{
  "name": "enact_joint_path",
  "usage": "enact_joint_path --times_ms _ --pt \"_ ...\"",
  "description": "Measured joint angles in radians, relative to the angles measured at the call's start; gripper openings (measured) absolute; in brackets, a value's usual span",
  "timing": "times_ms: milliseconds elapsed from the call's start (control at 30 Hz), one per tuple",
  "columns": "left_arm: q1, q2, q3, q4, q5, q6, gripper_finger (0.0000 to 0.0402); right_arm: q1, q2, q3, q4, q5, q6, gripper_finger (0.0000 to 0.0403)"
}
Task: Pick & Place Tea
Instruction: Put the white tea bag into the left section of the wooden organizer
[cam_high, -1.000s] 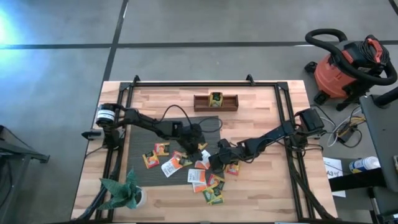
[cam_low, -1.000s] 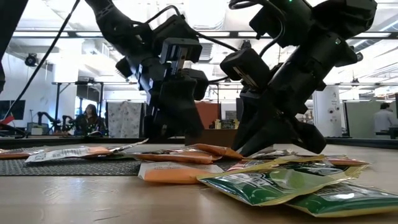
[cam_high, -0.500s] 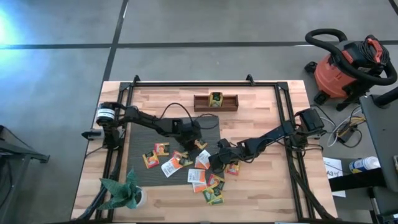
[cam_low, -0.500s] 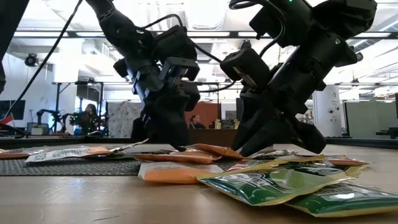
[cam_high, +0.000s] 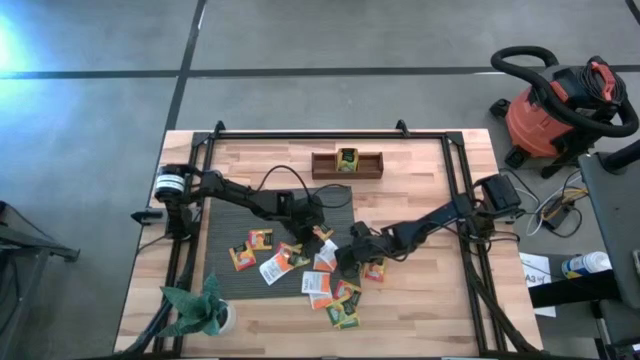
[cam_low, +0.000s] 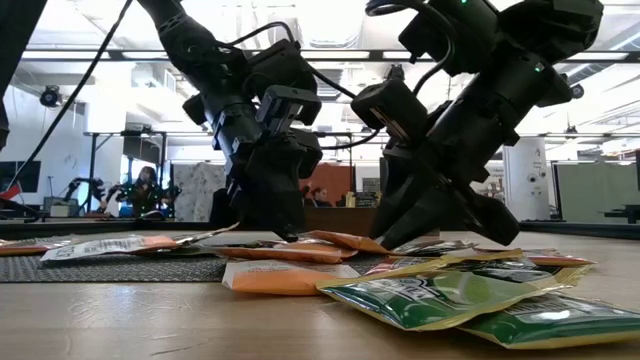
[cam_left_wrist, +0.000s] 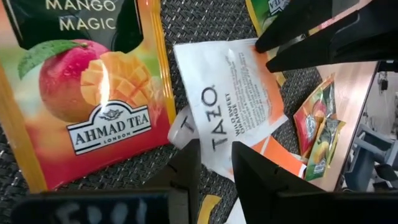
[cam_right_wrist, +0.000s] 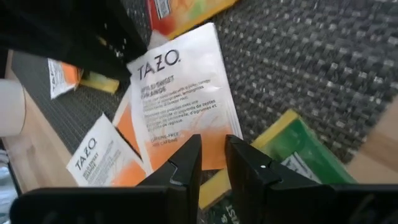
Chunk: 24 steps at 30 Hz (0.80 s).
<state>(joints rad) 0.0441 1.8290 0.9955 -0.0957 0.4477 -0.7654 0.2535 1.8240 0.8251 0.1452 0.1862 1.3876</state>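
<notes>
Roughly a dozen tea packets (cam_high: 270, 267) are counted scattered on the one grey mat (cam_high: 225, 235) and the table (cam_high: 420, 300). One more packet (cam_high: 348, 160) is seen in the single wooden holder (cam_high: 325, 166). Two arms and one potted plant (cam_high: 200, 308) are counted.

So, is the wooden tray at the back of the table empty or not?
Not empty: the wooden tray holds one green and yellow tea packet in its middle.

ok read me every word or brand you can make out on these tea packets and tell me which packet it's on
"MANGO MAGIC" and "AHMAD TEA LONDON": the red-orange mango packet.
"TAZO" and "WILD SWEET ORANGE": the white and orange packet.
"TAZO": a second white packet.
Small print under the Tazo names, and print on the green packets: too blurred to read.
</notes>
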Motion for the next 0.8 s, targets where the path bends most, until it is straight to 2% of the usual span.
enact_joint_path --times_ms 800 --pt "0.004 0.038 0.005 0.14 0.054 -0.021 0.0085 -0.012 0.0 0.001 0.0 0.0 0.01 0.0073"
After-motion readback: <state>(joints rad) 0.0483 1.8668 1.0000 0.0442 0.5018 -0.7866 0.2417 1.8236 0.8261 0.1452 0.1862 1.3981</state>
